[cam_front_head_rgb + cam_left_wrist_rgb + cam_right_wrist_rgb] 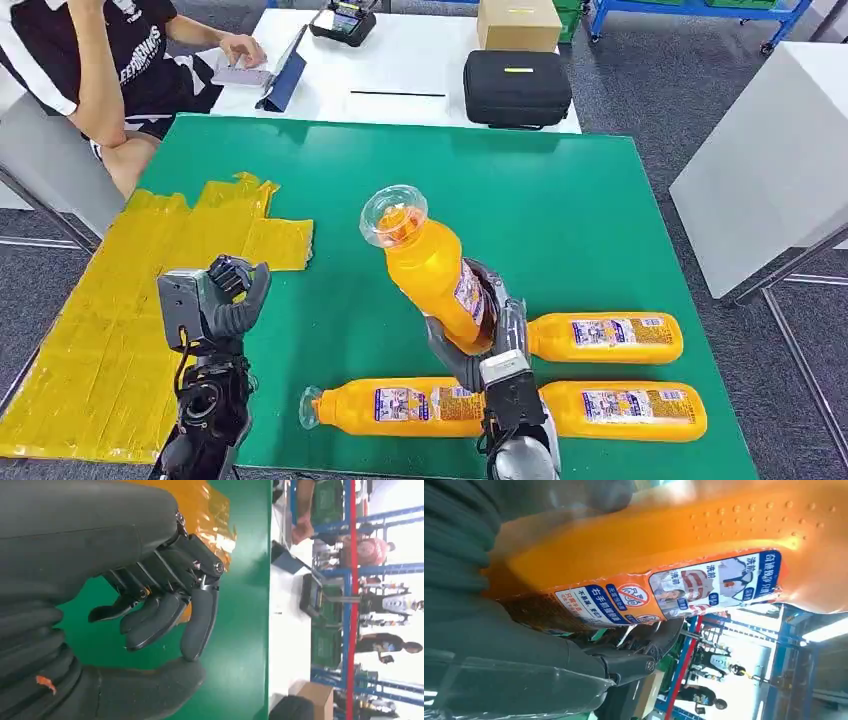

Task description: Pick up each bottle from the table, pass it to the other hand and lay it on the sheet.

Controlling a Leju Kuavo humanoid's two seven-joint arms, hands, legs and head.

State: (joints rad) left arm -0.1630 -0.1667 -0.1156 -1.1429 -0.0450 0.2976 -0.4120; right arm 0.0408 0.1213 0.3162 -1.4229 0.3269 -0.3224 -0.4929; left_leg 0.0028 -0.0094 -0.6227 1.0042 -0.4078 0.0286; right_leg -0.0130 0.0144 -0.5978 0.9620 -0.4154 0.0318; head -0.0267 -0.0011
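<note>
Head view: the right hand [478,335] grips an orange bottle [432,268] around its lower half and holds it above the green desk [560,200]. The bottle's long axis is tilted, with the clear cap [393,215] up and leaning toward the robot's left. The left hand [222,300] is raised over the desk's left part, well apart from the bottle, at the edge of the yellow sheet [110,310]. Its fingers are curled inward around nothing. The bottle lies to the right of those fingers, cap end nearest them, so the handover likely turns on closing that sideways gap. 3 more orange bottles [605,338] lie flat on the desk near the right arm, long axes running left to right. A seated person [110,60] is beyond the desk's far left corner, and a black case [516,88] sits on a white table behind.

Left wrist view: the dark fingers [165,615] bend toward the thick grey thumb [150,685] with a gap between them and nothing inside. Green desk and a strip of yellow sheet show behind them.

Right wrist view: the bottle's orange body and printed label [674,592] lie against the palm. Dark fingers [634,655] wrap under it, clamped on the bottle.
</note>
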